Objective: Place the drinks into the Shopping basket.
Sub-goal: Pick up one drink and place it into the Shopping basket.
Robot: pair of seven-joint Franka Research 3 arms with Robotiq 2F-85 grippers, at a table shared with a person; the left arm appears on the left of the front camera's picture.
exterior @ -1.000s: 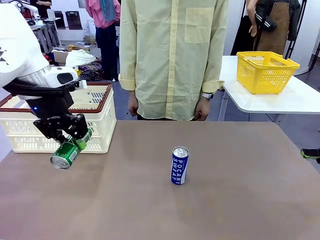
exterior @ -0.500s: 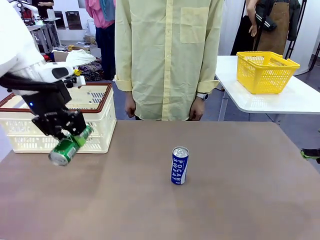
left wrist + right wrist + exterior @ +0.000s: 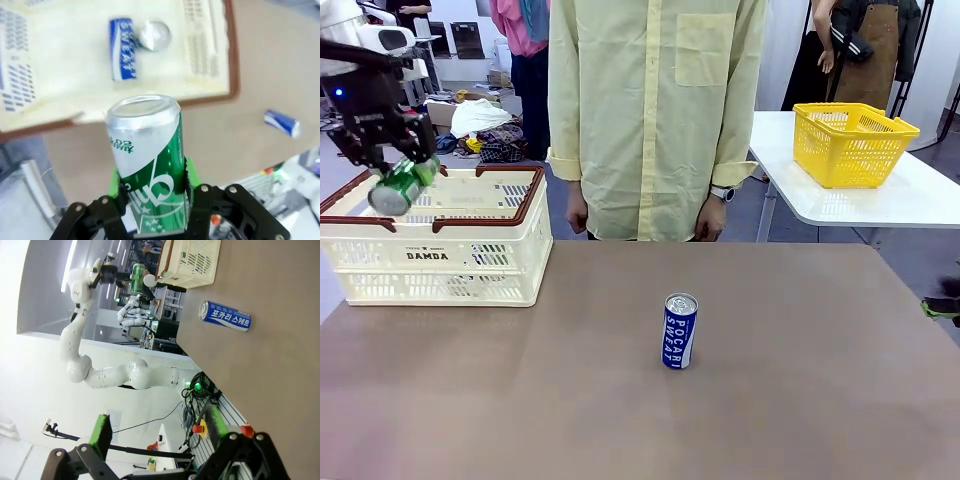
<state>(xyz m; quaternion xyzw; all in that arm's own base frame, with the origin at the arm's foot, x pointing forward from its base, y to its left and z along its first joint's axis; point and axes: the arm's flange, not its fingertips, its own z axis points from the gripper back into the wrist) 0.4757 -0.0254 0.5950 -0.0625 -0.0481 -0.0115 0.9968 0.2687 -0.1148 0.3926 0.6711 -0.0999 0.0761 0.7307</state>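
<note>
The left end effector (image 3: 402, 172) is clamped on the slim green-and-white metal can (image 3: 398, 188), held tilted above the cream slotted plastic basket with brown rim (image 3: 440, 255). A blue metal can with white lettering (image 3: 679, 331) stands upright mid-worktop (image 3: 800, 400). The right end effector (image 3: 155, 440) has its fingers spread apart, holding nothing.

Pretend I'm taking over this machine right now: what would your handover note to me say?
Left gripper: shut on the green can, held tilted above the near-left rim of the cream basket.
Right gripper: open, holding nothing.
Inside the basket: one blue can already lies on its floor, seen from the left wrist camera.
On the table: another blue can stands upright near the middle, untouched.
A person stands at the far side, hands down.
Done: one blue can in; green can lifted over the basket.
Left: release the green can into the basket, then fetch the standing blue one.
</note>
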